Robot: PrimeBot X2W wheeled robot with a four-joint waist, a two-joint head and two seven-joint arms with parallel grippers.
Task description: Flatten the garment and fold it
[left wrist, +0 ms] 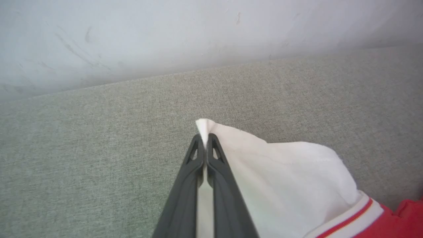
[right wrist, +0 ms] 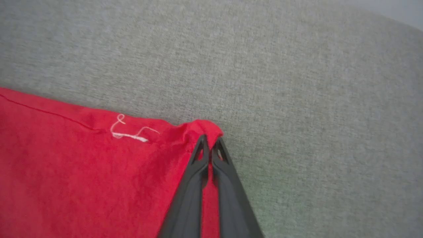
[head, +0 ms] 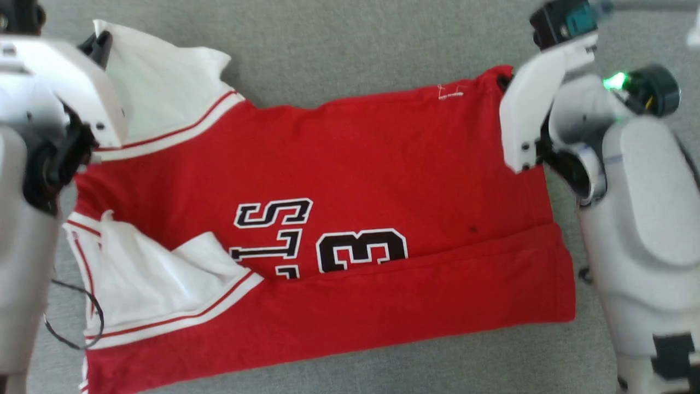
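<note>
Left gripper (left wrist: 205, 138) pinches the garment (head: 383, 158) by its far-left white sleeve (left wrist: 281, 172) tip, right gripper (right wrist: 210, 140) by its far-right red corner. A far-edge fold seems begun, and next it likely needs an even pull nearward.

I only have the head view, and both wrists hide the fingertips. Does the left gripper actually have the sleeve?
Observer: Yes. The left gripper is shut on the tip of the white sleeve of the garment; a small point of cloth pokes past the fingers.
Operator: And the right one?
Observer: The right gripper is shut on the red corner, which bunches just above its fingertips.
Operator: What lies beyond the sleeve?
Observer: The grey surface runs on a little and ends at a pale wall.
</note>
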